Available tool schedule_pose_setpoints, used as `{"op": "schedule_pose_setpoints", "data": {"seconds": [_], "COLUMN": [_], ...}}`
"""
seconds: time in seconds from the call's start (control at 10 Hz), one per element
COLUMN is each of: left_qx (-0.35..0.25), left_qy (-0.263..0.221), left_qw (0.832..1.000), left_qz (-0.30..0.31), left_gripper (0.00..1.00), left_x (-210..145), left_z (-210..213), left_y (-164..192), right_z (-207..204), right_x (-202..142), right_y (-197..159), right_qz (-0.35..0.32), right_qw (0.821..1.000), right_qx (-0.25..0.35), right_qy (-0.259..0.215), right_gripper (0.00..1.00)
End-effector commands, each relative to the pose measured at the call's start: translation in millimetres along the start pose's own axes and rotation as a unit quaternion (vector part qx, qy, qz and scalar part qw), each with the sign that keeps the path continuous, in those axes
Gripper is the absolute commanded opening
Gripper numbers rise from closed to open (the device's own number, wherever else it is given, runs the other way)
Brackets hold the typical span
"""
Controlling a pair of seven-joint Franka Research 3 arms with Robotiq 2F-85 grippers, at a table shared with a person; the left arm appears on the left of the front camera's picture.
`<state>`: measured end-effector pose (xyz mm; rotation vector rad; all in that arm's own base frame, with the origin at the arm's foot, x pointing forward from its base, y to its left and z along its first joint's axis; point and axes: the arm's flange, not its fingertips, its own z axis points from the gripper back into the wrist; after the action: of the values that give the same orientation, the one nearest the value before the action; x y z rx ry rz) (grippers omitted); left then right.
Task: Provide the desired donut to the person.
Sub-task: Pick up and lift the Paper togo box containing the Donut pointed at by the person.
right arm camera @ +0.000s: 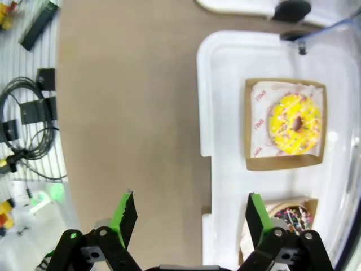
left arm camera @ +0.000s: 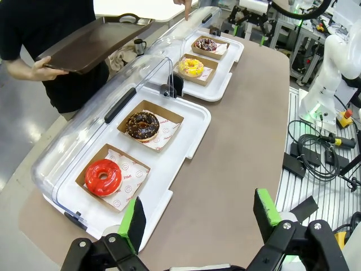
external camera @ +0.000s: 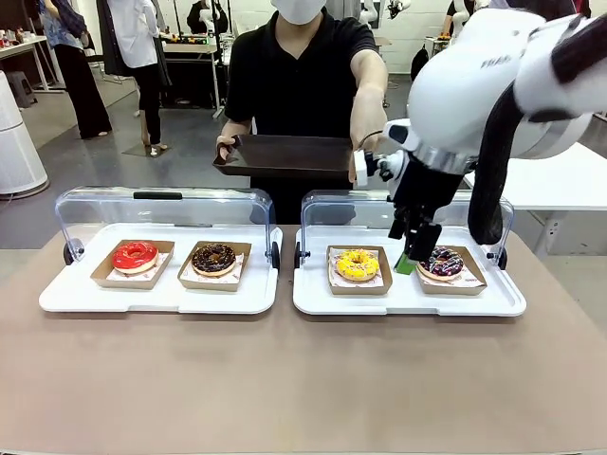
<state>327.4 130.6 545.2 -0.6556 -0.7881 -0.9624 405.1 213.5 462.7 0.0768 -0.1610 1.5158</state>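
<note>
Brown surface (external camera: 285, 379), bare along the robot's edge. Left end effector (left arm camera: 199, 197): open, green pads spread wide, holding nothing, hovering off the end of the left white tray (external camera: 152, 301). In that tray, two cardboard holders side by side: red-glazed donut (external camera: 135, 256) outermost, chocolate donut (external camera: 213, 258) beside it toward the middle. Right white tray (external camera: 408, 305) just beside the first: yellow sprinkled donut (external camera: 358, 264) inward, dark donut with coloured sprinkles (external camera: 443, 263) outward, each in its own cardboard holder. Right end effector (external camera: 415, 251): open, empty, pointing down at the inner edge of the dark donut's holder, between the two donuts; contact with it not discernible. Clear hinged lids (external camera: 161, 204) raised behind both trays. At the far side, person (external camera: 299, 66) in black short-sleeved shirt, dark brown rectangular tray (external camera: 285, 154) held level in one hand, other arm stretched toward the right white tray, behind the robot's right arm.
</note>
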Motion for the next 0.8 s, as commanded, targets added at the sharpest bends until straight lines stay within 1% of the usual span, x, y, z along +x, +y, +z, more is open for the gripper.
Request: {"op": "schedule_pose_setpoints", "data": {"seconds": [0.0, 0.2, 0.5, 0.6, 0.7], "left_qx": [0.000, 0.000, 0.000, 0.000, 0.000], "left_qy": [-0.008, -0.008, -0.008, -0.008, -0.008], "left_qw": [1.000, 1.000, 1.000, 1.000, 1.000], "left_qz": [-0.005, -0.005, -0.005, -0.005, -0.005], "left_gripper": [1.00, 1.00, 1.00, 1.00, 1.00], "left_x": [0, 0, 0, 0, 0], "left_z": [2, 2, 2, 2, 2], "left_y": [1, 1, 1, 1, 1], "right_z": [-35, -62, -85, -85, -80], "right_x": [14, 16, 16, 18, 21], "right_y": [-14, -27, -41, -42, -42], "right_qz": [-0.023, -0.020, 0.002, -0.003, -0.033], "right_qw": [0.999, 0.999, 0.999, 0.999, 0.997], "right_qx": [-0.012, -0.008, -0.004, -0.006, -0.015], "right_qy": [0.039, 0.044, 0.051, 0.054, 0.064], "right_gripper": [1.00, 1.00, 1.00, 1.00, 1.00]}}
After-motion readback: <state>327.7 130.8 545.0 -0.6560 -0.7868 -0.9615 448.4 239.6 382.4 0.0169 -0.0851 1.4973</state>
